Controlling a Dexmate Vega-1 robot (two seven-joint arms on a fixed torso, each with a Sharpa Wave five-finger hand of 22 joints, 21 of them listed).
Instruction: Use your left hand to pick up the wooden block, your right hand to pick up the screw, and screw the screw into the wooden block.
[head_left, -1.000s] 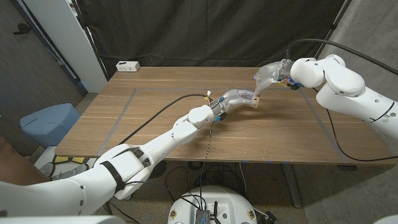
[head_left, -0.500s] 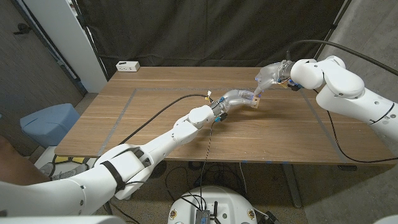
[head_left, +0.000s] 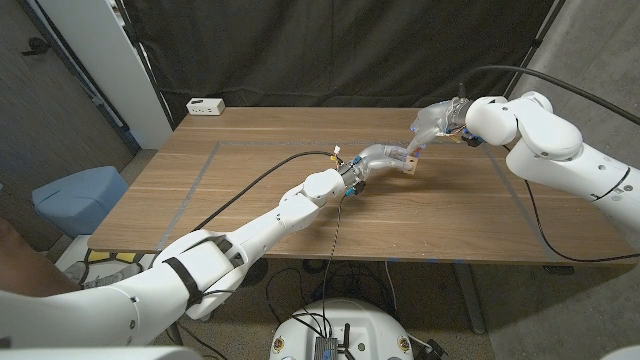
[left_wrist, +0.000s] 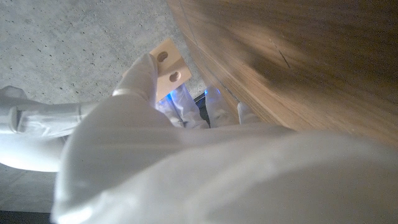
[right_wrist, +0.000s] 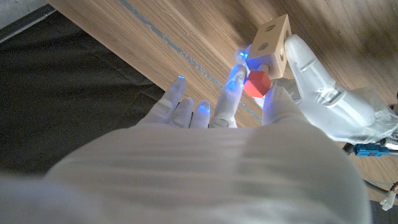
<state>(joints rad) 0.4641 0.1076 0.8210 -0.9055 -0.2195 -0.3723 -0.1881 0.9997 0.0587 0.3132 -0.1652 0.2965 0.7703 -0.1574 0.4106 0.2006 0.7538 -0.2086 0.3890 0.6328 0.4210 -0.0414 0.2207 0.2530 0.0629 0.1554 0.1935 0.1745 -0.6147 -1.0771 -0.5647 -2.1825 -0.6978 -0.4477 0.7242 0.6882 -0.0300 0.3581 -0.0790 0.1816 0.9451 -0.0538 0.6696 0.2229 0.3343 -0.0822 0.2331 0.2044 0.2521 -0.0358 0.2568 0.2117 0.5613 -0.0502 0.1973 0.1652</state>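
Left robot hand (head_left: 378, 157) grips wooden block (head_left: 408, 159) above bench (head_left: 250, 170). Right robot hand (head_left: 432, 124), just beside it, pinches red-headed screw (right_wrist: 255, 83) w/ tip at block's hole. White box (head_left: 205, 105) well apart, far corner.

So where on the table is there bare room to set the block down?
Bare wood lies between the white power strip and the left arm, and along the table's near edge under the right arm. It is crowded where the left hand, wooden block and right hand meet.
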